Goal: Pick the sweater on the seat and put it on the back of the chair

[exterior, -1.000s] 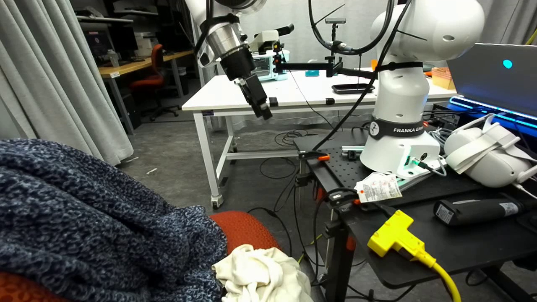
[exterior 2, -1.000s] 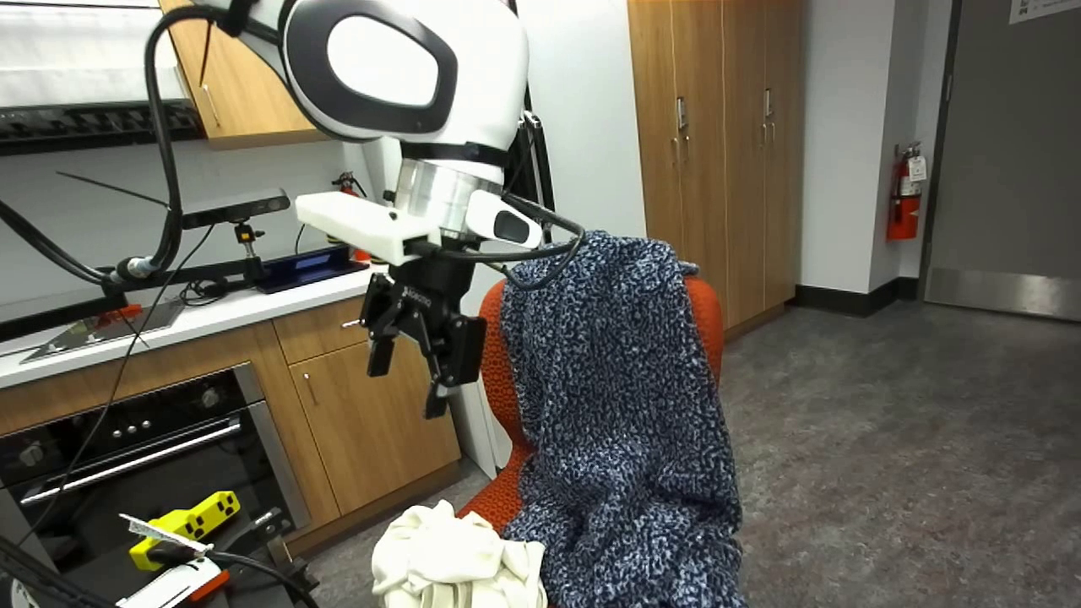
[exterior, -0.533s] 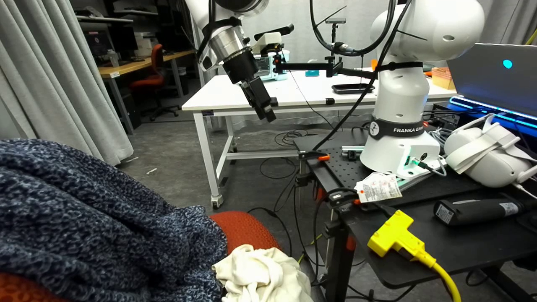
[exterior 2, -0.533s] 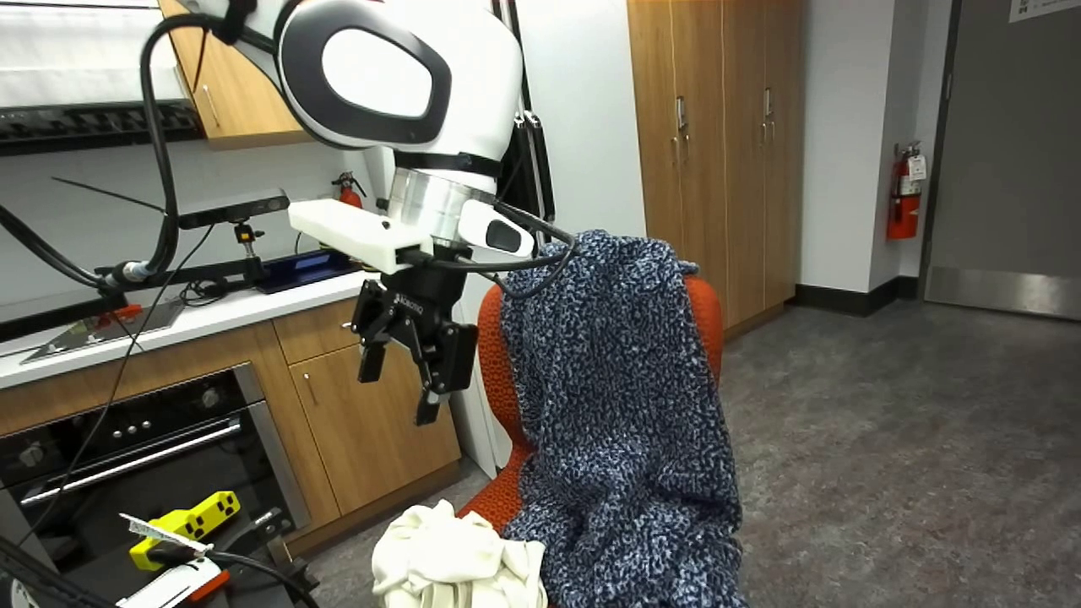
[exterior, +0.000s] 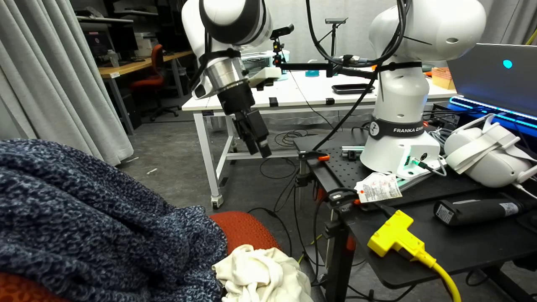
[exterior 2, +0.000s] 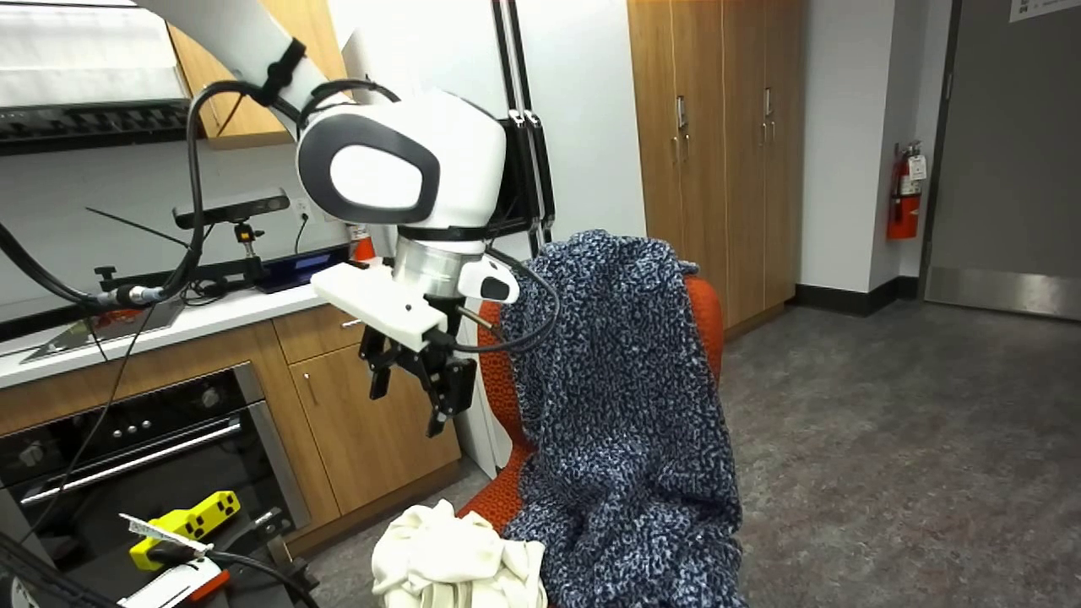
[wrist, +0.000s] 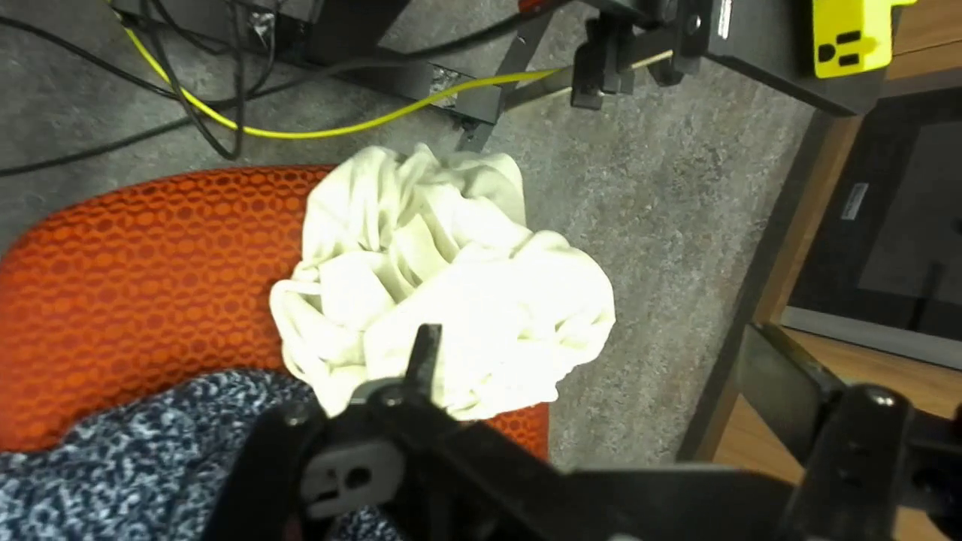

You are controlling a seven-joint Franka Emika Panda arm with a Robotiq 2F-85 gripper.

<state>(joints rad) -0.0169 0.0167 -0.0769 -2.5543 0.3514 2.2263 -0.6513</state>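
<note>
A crumpled cream sweater lies on the front of the orange chair's seat; it shows in both exterior views (exterior: 264,274) (exterior 2: 456,557) and in the wrist view (wrist: 451,285). The chair's orange seat (wrist: 150,285) and back (exterior 2: 708,317) are partly covered by a dark blue-and-white knit cloth (exterior 2: 625,405), draped from the back down onto the seat. My gripper (exterior 2: 407,407) is open and empty, above the sweater and apart from it. It also shows in an exterior view (exterior: 259,152). In the wrist view (wrist: 594,330), one finger overlaps the sweater and the other lies over the floor and cabinet.
A black robot table (exterior: 419,247) with a yellow power splitter (exterior: 394,235) stands beside the seat. Cables (wrist: 338,128) run on the floor nearby. A white workbench (exterior: 302,94), a counter with an oven (exterior 2: 143,447) and tall wooden cabinets (exterior 2: 718,169) stand around.
My arm and gripper have moved down, closer to the height of the seat. The gripper stays open. The sweater, knit cloth and chair have not moved.
</note>
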